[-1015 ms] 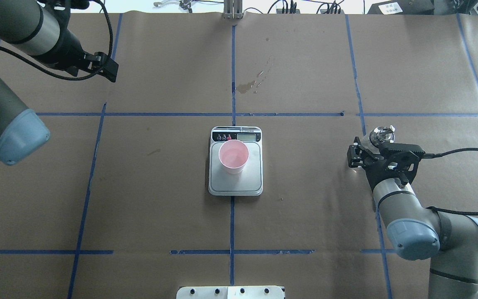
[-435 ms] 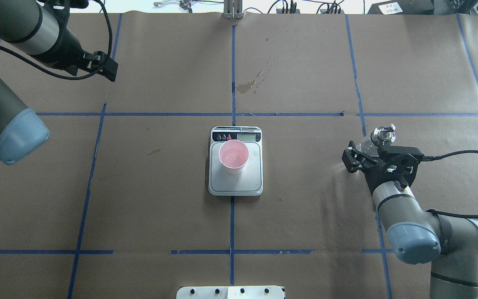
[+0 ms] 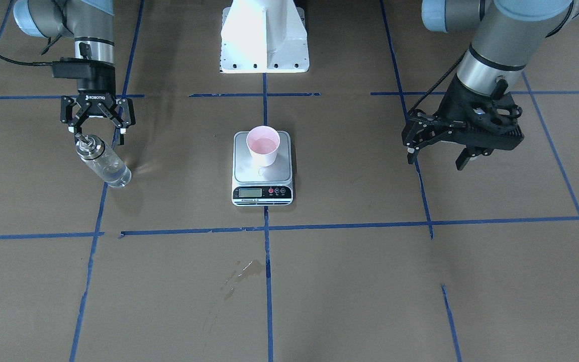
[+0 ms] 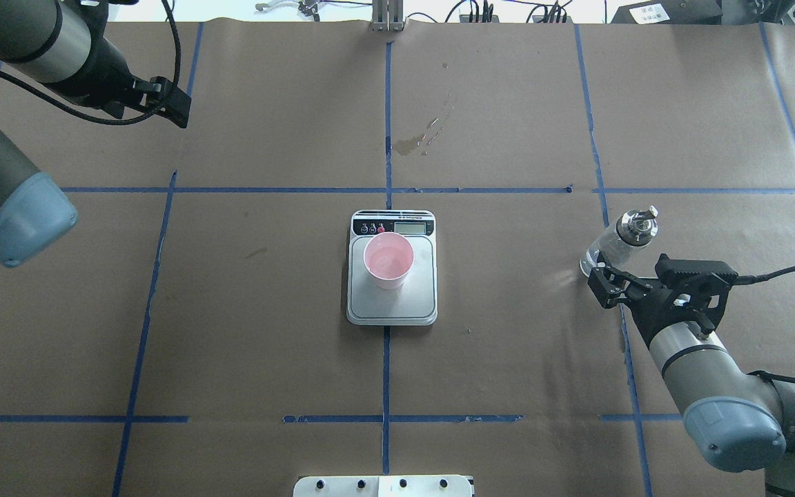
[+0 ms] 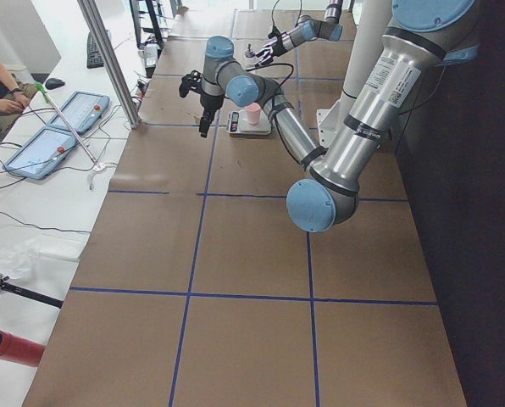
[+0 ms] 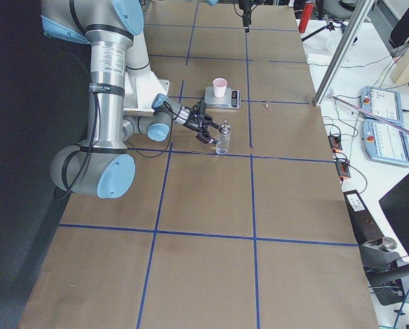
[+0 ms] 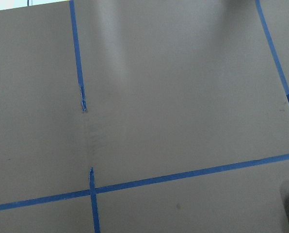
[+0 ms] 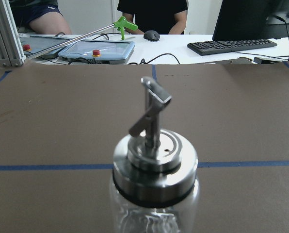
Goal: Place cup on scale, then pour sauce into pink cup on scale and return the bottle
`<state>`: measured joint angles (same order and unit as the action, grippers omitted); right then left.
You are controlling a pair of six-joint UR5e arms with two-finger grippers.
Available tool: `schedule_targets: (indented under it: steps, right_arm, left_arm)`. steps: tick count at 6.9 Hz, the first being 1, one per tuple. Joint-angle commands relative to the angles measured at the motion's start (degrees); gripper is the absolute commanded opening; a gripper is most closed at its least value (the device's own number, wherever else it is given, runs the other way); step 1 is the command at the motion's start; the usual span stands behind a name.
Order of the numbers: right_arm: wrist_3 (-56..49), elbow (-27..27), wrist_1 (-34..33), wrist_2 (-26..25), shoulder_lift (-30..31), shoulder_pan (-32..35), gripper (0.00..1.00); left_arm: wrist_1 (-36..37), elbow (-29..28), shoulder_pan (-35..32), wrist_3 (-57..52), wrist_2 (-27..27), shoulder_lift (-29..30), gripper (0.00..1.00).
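Standing upright on the brown-papered bench (image 4: 266, 345), at 3 o'clock of the steel-topped white scale (image 4: 421, 290) bearing the pink-lined paper cup (image 4: 388, 259): clear glass bottle (image 4: 615, 238) with silver pourer cap, right jaws parted just beside it, left jaws parted at 10 o'clock.

Pink-white cup (image 3: 263, 146), steel-and-white scale (image 3: 242, 173), clear bottle (image 3: 103, 163) (blue tape grid (image 3: 350, 225)).
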<state>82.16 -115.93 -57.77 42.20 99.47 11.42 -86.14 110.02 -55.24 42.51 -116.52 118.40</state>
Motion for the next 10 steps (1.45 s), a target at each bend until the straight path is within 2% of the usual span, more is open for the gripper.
schedule_targets:
  steps: [1, 2, 3, 4, 6, 8, 9, 10]
  right_arm:
    - [0.81, -4.62, 0.03, 0.69, 5.87, -3.14, 1.00]
    - [0.81, -8.48, 0.20, 5.48, 11.04, -3.42, 1.00]
    - [0.72, -9.57, 0.47, 8.92, 15.27, -3.33, 1.00]
    - [-0.23, -9.66, 0.73, 12.61, 16.97, -3.16, 1.00]
    - [-6.81, -9.84, 1.69, 17.63, 20.30, -1.59, 1.00]
    - [-15.22, -9.58, 3.02, 26.05, 20.68, 6.29, 1.00]
    - [-20.93, -9.32, 3.63, 31.14, 20.68, 11.64, 1.00]
    - [-29.34, -6.35, 8.94, 39.89, 20.76, 20.14, 1.00]
  left_arm:
    - [-0.34, 0.28, -2.04, -1.37, -0.11, -1.23, 0.94]
    - [-0.26, 0.02, -3.02, -6.16, -0.19, -2.46, 0.94]
    - [-0.61, -0.16, -3.64, -10.82, -0.20, -5.34, 0.95]
    - [-2.27, -0.77, -5.99, -16.35, -1.85, -7.90, 0.95]
    - [-4.99, -6.02, -15.81, -31.19, -10.18, -11.60, 0.96]
    - [-4.92, -10.07, -22.42, -39.84, -10.48, -12.31, 0.99]
    - [-5.01, -11.66, -25.58, -42.05, -12.39, -13.62, 0.99]
    - [-4.75, -12.72, -27.44, -44.60, -14.85, -13.72, 0.99]
